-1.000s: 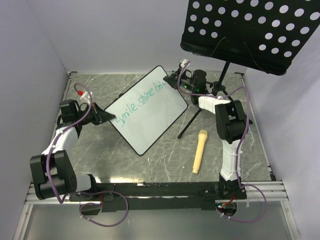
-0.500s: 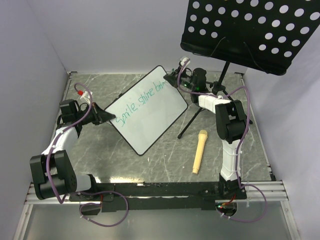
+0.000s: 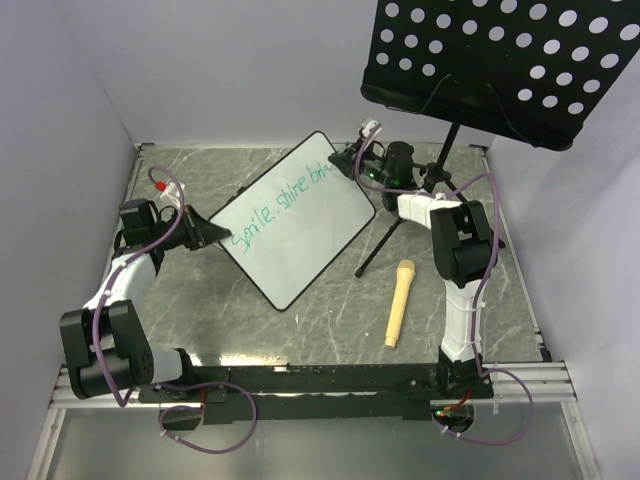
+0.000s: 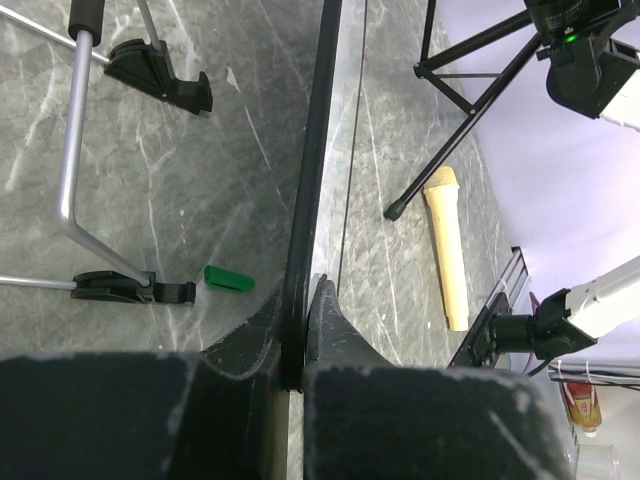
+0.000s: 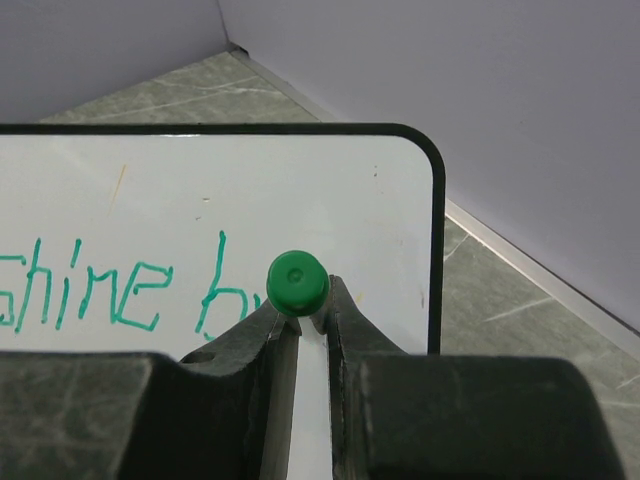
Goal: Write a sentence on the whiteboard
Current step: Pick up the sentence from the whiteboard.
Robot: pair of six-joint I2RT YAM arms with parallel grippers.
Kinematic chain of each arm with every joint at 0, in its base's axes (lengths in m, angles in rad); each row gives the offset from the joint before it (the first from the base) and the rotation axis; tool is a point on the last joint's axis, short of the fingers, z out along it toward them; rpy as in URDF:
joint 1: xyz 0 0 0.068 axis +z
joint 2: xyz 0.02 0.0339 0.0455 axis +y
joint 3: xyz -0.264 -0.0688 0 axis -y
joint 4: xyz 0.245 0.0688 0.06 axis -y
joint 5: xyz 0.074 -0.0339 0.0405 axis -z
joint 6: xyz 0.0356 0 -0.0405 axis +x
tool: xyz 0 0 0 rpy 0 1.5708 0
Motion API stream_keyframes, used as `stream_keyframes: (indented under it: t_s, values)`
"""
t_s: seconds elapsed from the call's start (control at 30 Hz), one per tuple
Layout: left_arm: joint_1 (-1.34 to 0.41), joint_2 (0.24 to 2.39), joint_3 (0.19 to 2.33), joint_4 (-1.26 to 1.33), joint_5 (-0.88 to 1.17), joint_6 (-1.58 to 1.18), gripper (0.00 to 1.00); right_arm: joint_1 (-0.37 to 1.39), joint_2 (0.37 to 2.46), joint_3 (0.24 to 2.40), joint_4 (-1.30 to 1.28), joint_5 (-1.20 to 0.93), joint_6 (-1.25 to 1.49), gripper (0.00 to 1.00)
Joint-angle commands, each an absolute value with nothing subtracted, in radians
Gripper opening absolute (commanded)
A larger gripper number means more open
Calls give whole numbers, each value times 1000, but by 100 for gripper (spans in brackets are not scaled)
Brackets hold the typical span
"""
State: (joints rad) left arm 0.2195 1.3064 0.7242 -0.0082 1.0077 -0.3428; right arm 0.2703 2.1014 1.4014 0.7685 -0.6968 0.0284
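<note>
Guessing the whiteboard (image 3: 300,225) is stiff, light, slick, so left gripper (image 4: 300,295) clamps its frame edge — right gripper (image 5: 305,310) pinches green marker (image 5: 297,282)

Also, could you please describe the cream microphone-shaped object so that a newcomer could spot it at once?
From the black perforated music stand at far right, follow its thin tripod leg toward the near edge. Beside its foot, between the white rectangular whiteboard and the right arm, lies the cream microphone-shaped object. Nothing else there is pale, rod-like and lying loose.
</note>
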Motion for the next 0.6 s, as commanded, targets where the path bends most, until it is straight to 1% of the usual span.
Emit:
stream_keyframes:
  t_s: [0.0, 0.33, 0.57]
  values:
    - [212, 1318, 719, 15, 790, -121, 1, 273, 2042, 1355, 787, -707, 18, 0]
    - [224, 1324, 721, 20, 779, -132, 1, 276, 2000, 1287, 825, -727, 37, 0]
    - [222, 1318, 713, 17, 782, -129, 1, 290, 2003, 1328, 822, -735, 55, 0]
